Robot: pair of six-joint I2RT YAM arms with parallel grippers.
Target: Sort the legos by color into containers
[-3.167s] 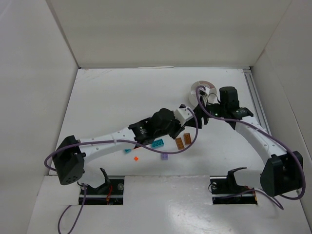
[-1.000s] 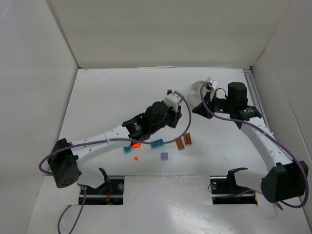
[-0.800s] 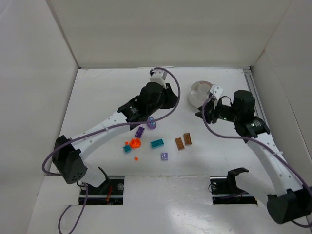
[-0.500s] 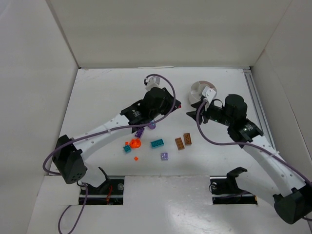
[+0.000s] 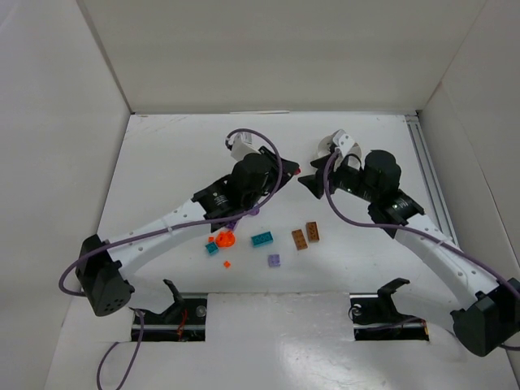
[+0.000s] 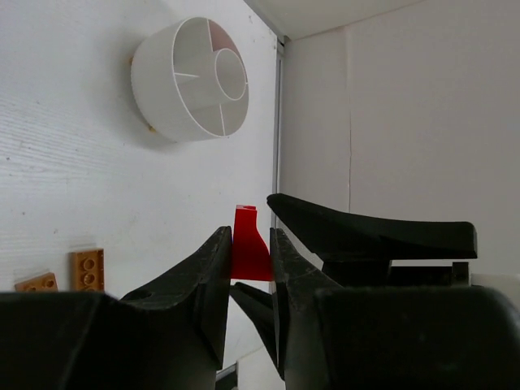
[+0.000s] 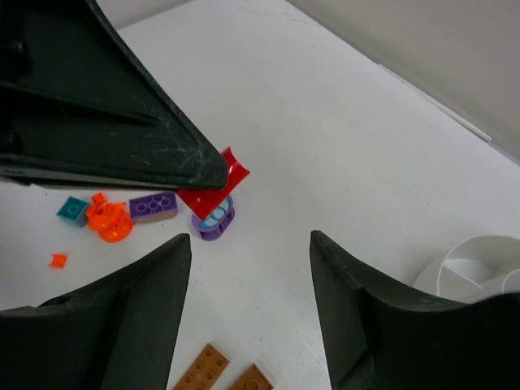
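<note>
My left gripper [image 5: 290, 175] is shut on a small red piece [image 6: 248, 250], held above the table; the piece also shows in the right wrist view [image 7: 213, 189]. My right gripper [image 5: 309, 185] is open and empty, its tips just right of the red piece and facing it [image 7: 250, 240]. The white dish [image 5: 328, 145] with wedge compartments stands behind the right gripper, partly hidden; the left wrist view shows it whole [image 6: 192, 81]. Loose legos lie below: two brown plates [image 5: 305, 235], a teal brick [image 5: 262, 239], an orange bit [image 5: 225, 240], and purple pieces [image 7: 153, 206].
A purple ring with a light blue inside [image 7: 214, 220] lies under the red piece. A small purple brick [image 5: 275, 261], a small teal brick [image 5: 212, 249] and a tiny orange bit [image 5: 227, 264] lie near the front. White walls enclose the table on three sides.
The two grippers have moved higher: the left one rose with the red piece, and the right one rose beside the dish and now faces it.
</note>
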